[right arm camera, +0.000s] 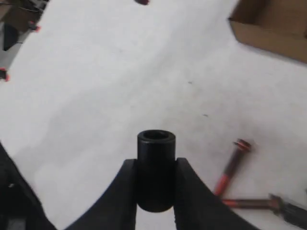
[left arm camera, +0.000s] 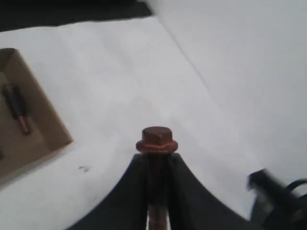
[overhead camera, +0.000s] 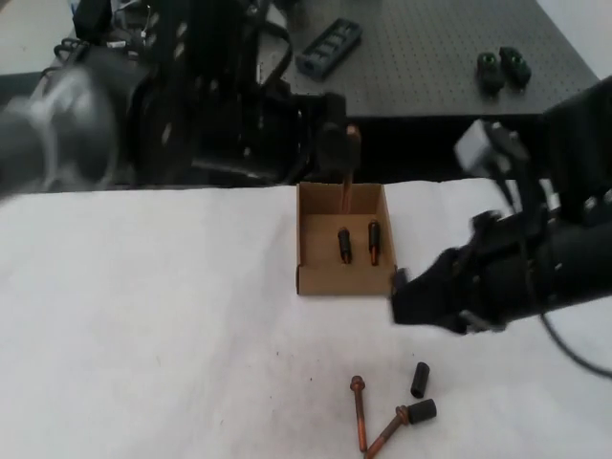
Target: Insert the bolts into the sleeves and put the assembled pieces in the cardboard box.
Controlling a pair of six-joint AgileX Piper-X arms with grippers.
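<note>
My left gripper [left arm camera: 156, 162] is shut on a copper bolt [left arm camera: 156, 141], with the hex head sticking out past the fingertips. In the high view this bolt [overhead camera: 349, 182] hangs over the far edge of the cardboard box [overhead camera: 316, 282]. Two assembled pieces [overhead camera: 344, 246] [overhead camera: 374, 242] lie in the box. My right gripper [right arm camera: 156, 165] is shut on a black sleeve [right arm camera: 156, 177], bore facing outward, and sits just right of the box [overhead camera: 409, 296]. On the cloth in front lie a bare bolt [overhead camera: 360, 413], a bolt with a sleeve on it [overhead camera: 406, 421] and a loose sleeve [overhead camera: 419, 380].
A white cloth [overhead camera: 143, 335] covers the bench, with open room to the left of the box. Behind it stands a dark perforated table [overhead camera: 430, 48] with a black tray [overhead camera: 328, 46] and two small dark parts [overhead camera: 502, 69].
</note>
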